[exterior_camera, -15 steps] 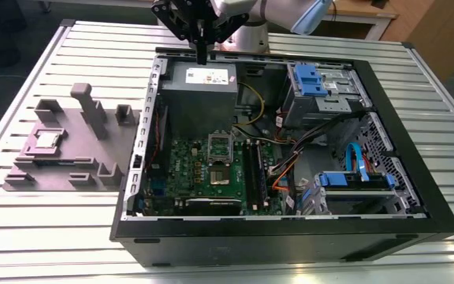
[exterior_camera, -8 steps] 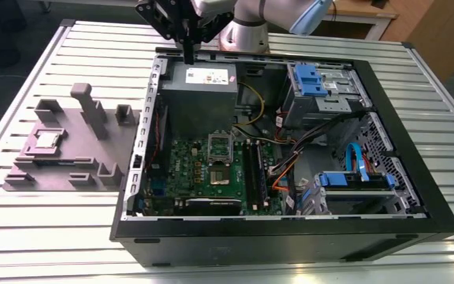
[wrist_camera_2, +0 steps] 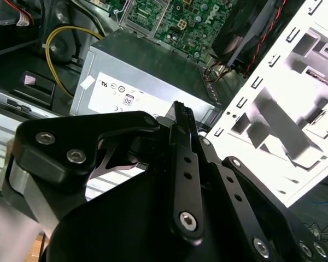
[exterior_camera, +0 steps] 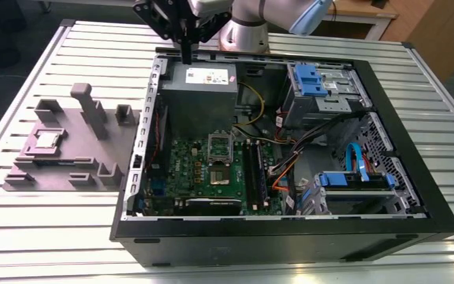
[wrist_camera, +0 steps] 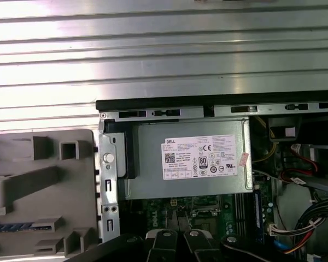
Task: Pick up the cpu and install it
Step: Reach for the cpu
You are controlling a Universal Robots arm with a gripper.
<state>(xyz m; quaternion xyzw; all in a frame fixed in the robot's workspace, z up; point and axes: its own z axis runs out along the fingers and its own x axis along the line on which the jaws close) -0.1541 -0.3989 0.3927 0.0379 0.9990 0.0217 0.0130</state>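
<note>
While the arm [exterior_camera: 250, 21] is reaching in from the top edge of the exterior view, the gripper [exterior_camera: 187, 58] is hanging in the upper middle of that frame. It is pointing straight down, with its jaws drawn narrow together and nothing showing between them. Its tip is hovering over the far edge of the grey power supply box [exterior_camera: 199, 89], close to the far wall of the open computer case [exterior_camera: 290, 234]. Both wrist views are looking past the black gripper [wrist_camera_2: 180, 112] [wrist_camera: 181, 240] onto the labelled top of that box [wrist_camera_2: 147, 76] [wrist_camera: 188, 158].

Below the box in the exterior view, the green motherboard [exterior_camera: 199, 174] is lying flat inside the case, and its silver socket frame [exterior_camera: 220, 144] is sitting near the frame's centre. Well apart from the gripper, the cpu [exterior_camera: 47, 139] is resting in a recess of the grey fixture [exterior_camera: 69, 174]. That fixture is lying on the slatted metal table [exterior_camera: 54, 236] at the exterior view's left, outside the case.
</note>
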